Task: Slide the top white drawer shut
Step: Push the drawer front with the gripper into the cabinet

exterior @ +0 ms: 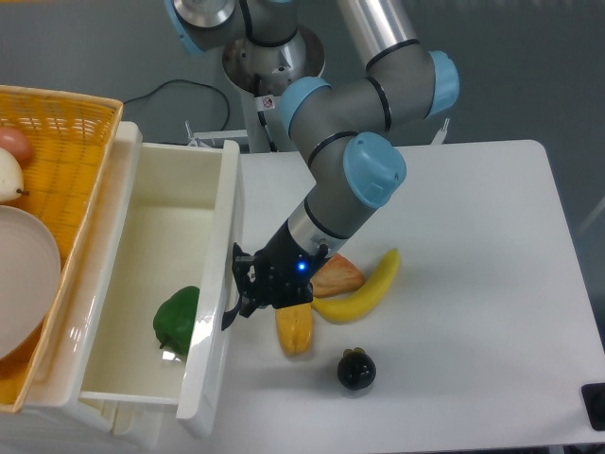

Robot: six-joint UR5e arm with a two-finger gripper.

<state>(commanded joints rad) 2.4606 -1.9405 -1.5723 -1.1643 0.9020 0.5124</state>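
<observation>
On the white table (454,284), the top white drawer (213,312) stands partly open, one green pepper (177,322) inside. The hand (238,288) touches its front; grip unclear. Beside the hand: one banana (364,288), one black fruit (356,369).

The top white drawer (151,236) is glossy cream with a black handle (230,312). It holds a green pepper (176,322). The table (473,284) is white; the banana (364,288) is yellow.

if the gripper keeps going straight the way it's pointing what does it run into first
The gripper points left at the top white drawer, already against its front panel by the black handle. That panel comes first; beyond it lies the green pepper.
</observation>
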